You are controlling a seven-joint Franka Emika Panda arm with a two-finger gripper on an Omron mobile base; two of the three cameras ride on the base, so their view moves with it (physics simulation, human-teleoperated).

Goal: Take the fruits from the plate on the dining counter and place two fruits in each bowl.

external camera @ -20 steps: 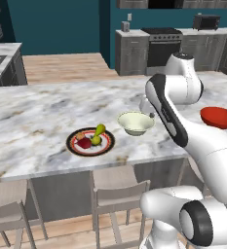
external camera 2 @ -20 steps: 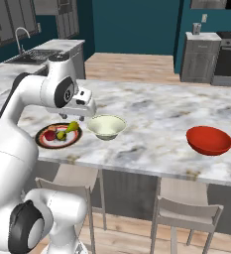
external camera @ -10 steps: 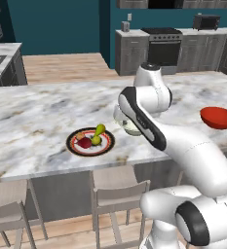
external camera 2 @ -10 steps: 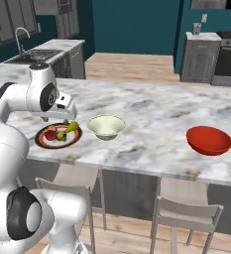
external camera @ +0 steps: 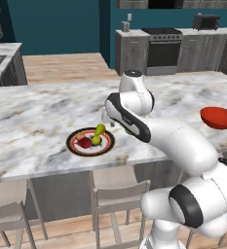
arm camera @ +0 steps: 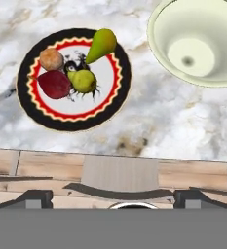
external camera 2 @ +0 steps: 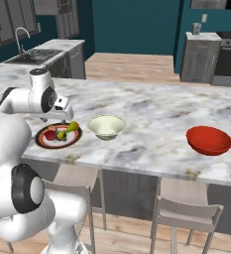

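The end effector [arm camera: 113, 197] has its jaws spread wide and holds nothing; the tips show as two dark blocks at the bottom of the hand view, well apart from each other. It hangs above the near edge of the bench [arm camera: 134, 121], and the plate [arm camera: 32, 104] lies ahead of it and off to the left in the hand view, so the coming reach probably has to go forward and leftward before descending. All four fruits sit on that plate: the pear [arm camera: 101, 44] lies with its long axis slanted, narrow end toward the plate's middle; the small yellow-green fruit [arm camera: 82, 80] is just beside it, touching the dark red fruit [arm camera: 54, 83], with the tan-orange fruit [arm camera: 51, 59] just beyond. The cream bowl [arm camera: 198, 44], ahead and to the right, is empty. The right base view adds what the hand view leaves out: the red bowl [external camera 2: 208, 140], far along the bench, well apart from the plate [external camera 2: 41, 141].
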